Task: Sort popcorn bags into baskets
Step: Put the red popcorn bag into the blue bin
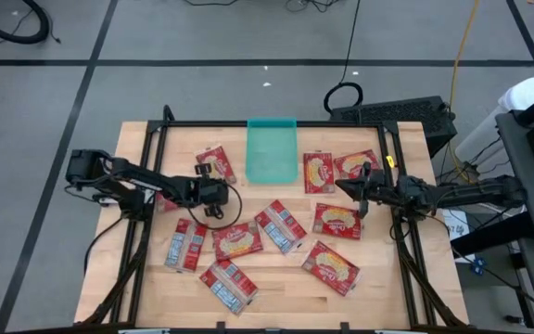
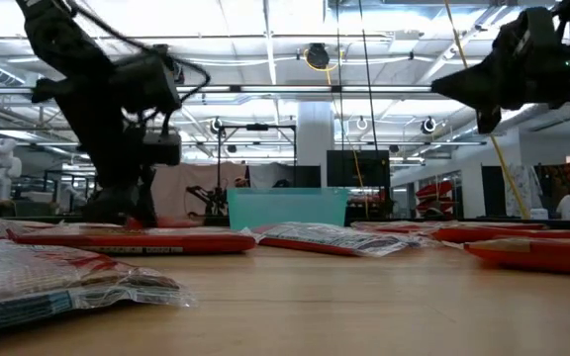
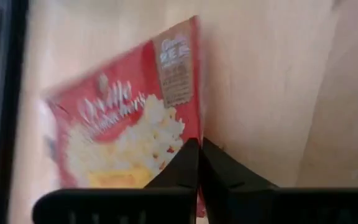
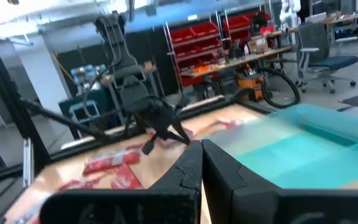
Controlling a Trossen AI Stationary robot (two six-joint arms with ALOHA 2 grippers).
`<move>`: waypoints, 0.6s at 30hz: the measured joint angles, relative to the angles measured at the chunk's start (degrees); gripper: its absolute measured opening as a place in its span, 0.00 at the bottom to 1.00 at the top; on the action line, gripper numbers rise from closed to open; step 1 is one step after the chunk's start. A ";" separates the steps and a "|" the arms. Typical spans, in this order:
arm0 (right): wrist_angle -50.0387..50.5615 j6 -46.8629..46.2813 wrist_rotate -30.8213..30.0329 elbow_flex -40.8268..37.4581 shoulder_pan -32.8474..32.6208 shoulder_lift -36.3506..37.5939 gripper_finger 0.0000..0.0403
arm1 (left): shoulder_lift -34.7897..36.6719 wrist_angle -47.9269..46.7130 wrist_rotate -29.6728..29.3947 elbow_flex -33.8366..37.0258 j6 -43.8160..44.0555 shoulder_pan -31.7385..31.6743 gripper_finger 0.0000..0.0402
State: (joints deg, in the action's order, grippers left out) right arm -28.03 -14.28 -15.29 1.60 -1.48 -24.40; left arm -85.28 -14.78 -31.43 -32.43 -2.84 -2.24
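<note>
Eleven or so popcorn bags (image 1: 237,239) are lying scattered flat over the wooden table (image 1: 387,288), most of them crowding its near half and middle; none appears to be sitting in the teal basket (image 1: 272,153) yet, which is waiting at the middle of the far edge; the left gripper (image 1: 219,197) is hanging low towards the left side, its fingers pinched together with the corner of a red bag (image 3: 126,124) right at their tips; whether that edge is actually caught between them I cannot tell, but the low stance suggests a pick being attempted; the right gripper (image 1: 349,188) is hovering above the bags on the right side, closed on nothing and pointing toward the basket, apparently waiting its turn; the tabletop is showing pale, bare planks inside a black frame; beyond it, a large workshop is stretching away under bright ceiling lights, with red storage bins (image 4: 194,38) on shelves, benches and office chairs (image 4: 319,53).
</note>
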 joint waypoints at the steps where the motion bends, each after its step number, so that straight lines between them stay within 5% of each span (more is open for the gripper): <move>1: -0.87 0.04 -0.30 0.76 0.00 -2.10 0.00 | 0.90 0.04 -0.31 -0.60 -0.70 0.01 0.01; 18: -0.65 11.36 -4.41 33.68 0.00 -51.81 0.09 | 23.51 -1.61 -9.53 -4.54 -11.16 0.45 0.00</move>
State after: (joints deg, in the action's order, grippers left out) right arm -28.68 -2.91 -19.70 35.28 -1.48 -76.21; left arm -61.78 -16.38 -40.96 -36.97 -14.00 -1.79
